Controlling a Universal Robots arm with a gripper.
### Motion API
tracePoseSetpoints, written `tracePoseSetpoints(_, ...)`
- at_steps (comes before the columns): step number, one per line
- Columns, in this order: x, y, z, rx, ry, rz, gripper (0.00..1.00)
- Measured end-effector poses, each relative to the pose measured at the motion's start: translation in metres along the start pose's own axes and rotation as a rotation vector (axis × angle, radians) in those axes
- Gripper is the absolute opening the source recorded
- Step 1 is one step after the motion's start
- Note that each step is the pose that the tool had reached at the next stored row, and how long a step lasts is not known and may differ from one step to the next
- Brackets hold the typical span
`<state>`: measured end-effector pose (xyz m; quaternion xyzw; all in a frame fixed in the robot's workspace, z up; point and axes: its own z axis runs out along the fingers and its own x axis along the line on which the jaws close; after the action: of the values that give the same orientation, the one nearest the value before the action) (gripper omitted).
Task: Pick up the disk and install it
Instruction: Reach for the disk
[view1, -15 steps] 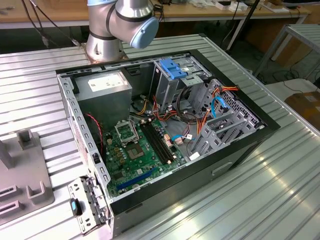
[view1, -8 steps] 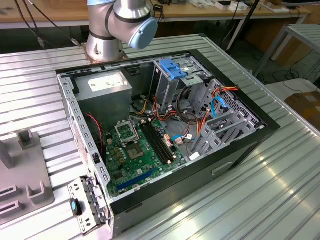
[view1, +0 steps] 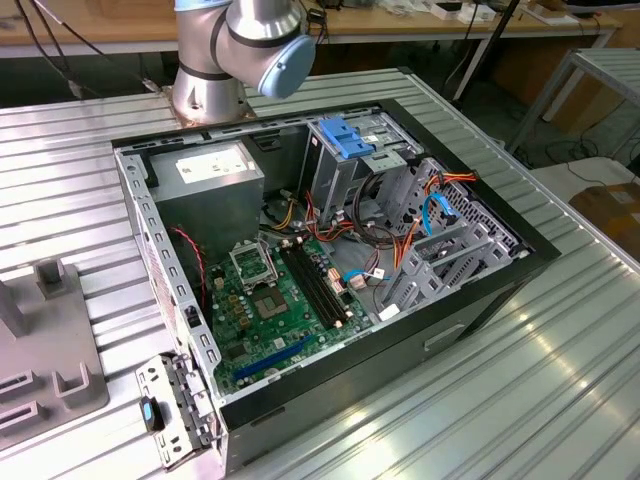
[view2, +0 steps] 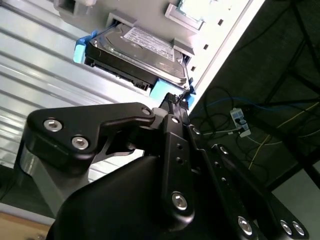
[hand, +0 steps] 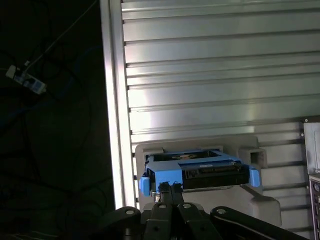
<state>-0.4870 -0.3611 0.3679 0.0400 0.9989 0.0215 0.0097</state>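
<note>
The disk (view2: 145, 47) is a flat silver-grey drive with a white label, framed by blue rails. It lies on a pale grey stand (view2: 145, 15) on the ribbed metal table. In the first wrist view the disk (hand: 200, 170) shows its connector end, still resting on the stand (hand: 250, 200). My gripper (view2: 173, 101) is shut, its black fingers pressed together with the tips at the blue rail on the drive's corner. I cannot tell whether the rail is pinched between them. The gripper (hand: 169, 187) sits just in front of the blue frame.
The open computer case (view1: 330, 250) lies on the table, with a motherboard, cables, a power-supply box (view1: 205, 175) and a drive cage holding a blue bracket (view1: 345, 140). The arm's base (view1: 215, 60) stands behind it. The table edge (hand: 112, 100) runs beside the stand, above dark floor.
</note>
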Motion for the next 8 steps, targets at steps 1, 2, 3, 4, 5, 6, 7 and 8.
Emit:
tracePoseSetpoints(1, -0.0001, -0.0015, 0.0006, 0.0000, 0.0012, 0.000, 0.11)
tracePoseSetpoints(2, -0.0003, -0.0022, 0.0013, 0.0000, 0.0021, 0.000, 0.11)
tracePoseSetpoints(3, -0.0010, -0.0023, 0.0025, 0.0004, 0.0039, 0.000, 0.11)
tracePoseSetpoints(4, -0.0023, -0.0023, 0.0032, 0.0004, 0.0042, 0.000, 0.11)
tracePoseSetpoints(5, -0.0044, -0.0022, 0.0040, 0.0004, 0.0050, 0.000, 0.11)
tracePoseSetpoints(6, -0.0082, -0.0019, 0.0050, 0.0005, 0.0062, 0.000, 0.11)
tracePoseSetpoints(7, -0.0096, -0.0018, 0.0057, 0.0006, 0.0067, 0.000, 0.11)
tracePoseSetpoints(8, -0.0100, -0.0018, 0.0066, 0.0005, 0.0071, 0.001, 0.11)
